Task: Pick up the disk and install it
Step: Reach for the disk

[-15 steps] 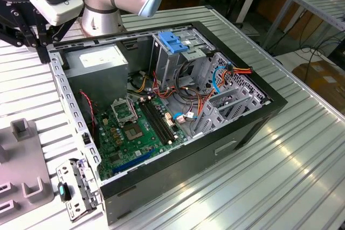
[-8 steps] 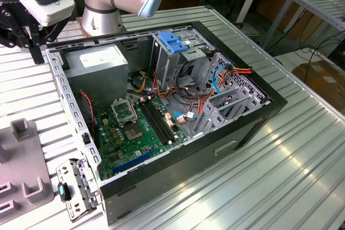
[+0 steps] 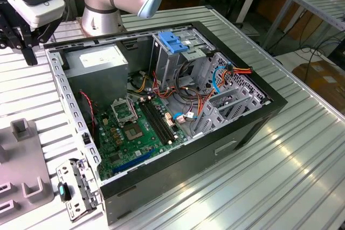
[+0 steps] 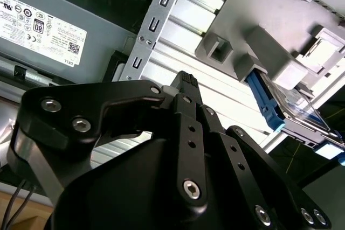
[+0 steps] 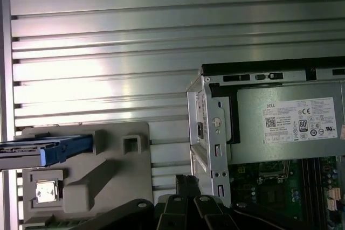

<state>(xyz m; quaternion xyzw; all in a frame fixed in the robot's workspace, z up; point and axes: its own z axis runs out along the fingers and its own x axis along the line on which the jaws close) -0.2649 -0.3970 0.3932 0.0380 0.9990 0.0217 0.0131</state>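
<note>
The disk (image 5: 38, 152) is a flat drive with blue side rails. It lies slotted into a grey holder block (image 5: 108, 171) on the table beside the open computer case (image 3: 259, 117). The second wrist view shows the disk (image 4: 294, 109) with its silver face and blue rail sticking out of the holder (image 4: 269, 4). My gripper (image 4: 185, 82) hangs above the ribbed table strip between the case wall and the holder, well apart from the disk. Its black fingers (image 5: 186, 182) are shut with nothing between them. In the exterior view the gripper (image 3: 28, 55) is at the far upper left.
Inside the case are a grey power supply box (image 3: 97, 63) with a white sticker, a green motherboard (image 3: 135, 127), loose cables, and a metal drive cage (image 3: 183, 63) topped by a blue latch (image 3: 173, 41). A metal bracket (image 3: 78, 187) lies by the case's near corner.
</note>
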